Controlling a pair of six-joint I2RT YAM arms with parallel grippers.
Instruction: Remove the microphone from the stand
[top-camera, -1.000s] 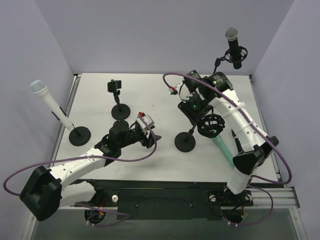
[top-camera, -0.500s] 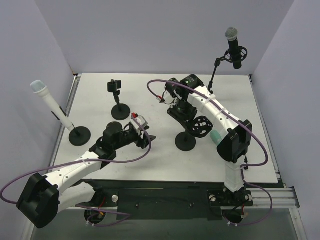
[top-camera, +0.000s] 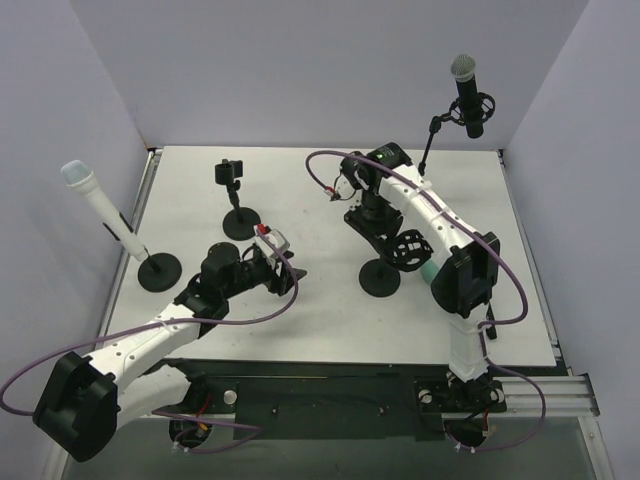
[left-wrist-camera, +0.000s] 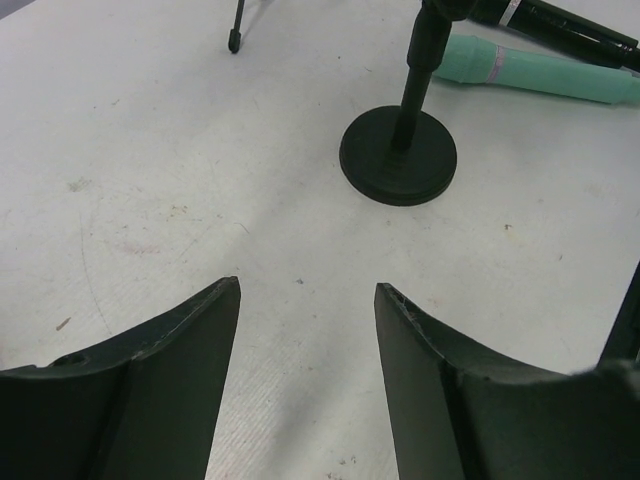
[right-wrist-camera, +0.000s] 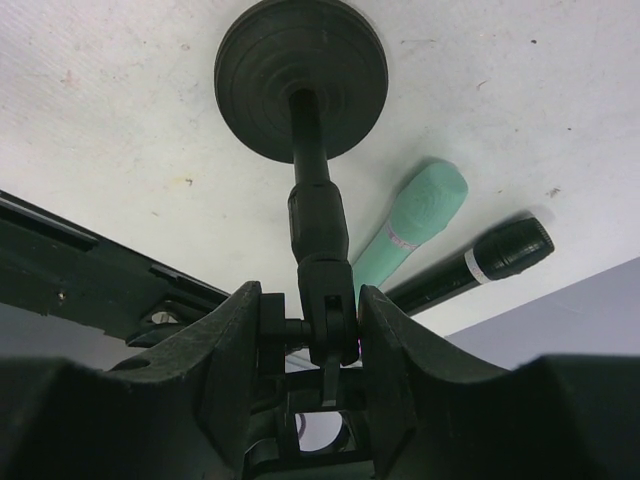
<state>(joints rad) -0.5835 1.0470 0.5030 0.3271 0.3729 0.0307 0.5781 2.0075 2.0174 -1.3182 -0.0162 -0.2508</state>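
A teal microphone (top-camera: 432, 272) lies flat on the table beside a small black stand; it also shows in the left wrist view (left-wrist-camera: 540, 75) and the right wrist view (right-wrist-camera: 410, 225). The stand has a round base (top-camera: 380, 278) and an empty round shock mount (top-camera: 409, 248). My right gripper (top-camera: 392, 242) is shut on the stand's swivel joint (right-wrist-camera: 327, 300), just above its post and base (right-wrist-camera: 300, 75). My left gripper (top-camera: 284, 262) is open and empty, well above bare table (left-wrist-camera: 307, 290), left of the stand's base (left-wrist-camera: 398, 155).
A black microphone (top-camera: 467, 92) sits in a tall stand at the back right. A white microphone (top-camera: 100, 205) sits in a stand at the left. An empty clip stand (top-camera: 234, 175) is at the back left. A black cylinder with a white band (right-wrist-camera: 480, 262) lies beside the teal microphone.
My right arm has folded in and its gripper shifted, and the stand's base has slid slightly right. My left gripper has drawn back a little to the left.
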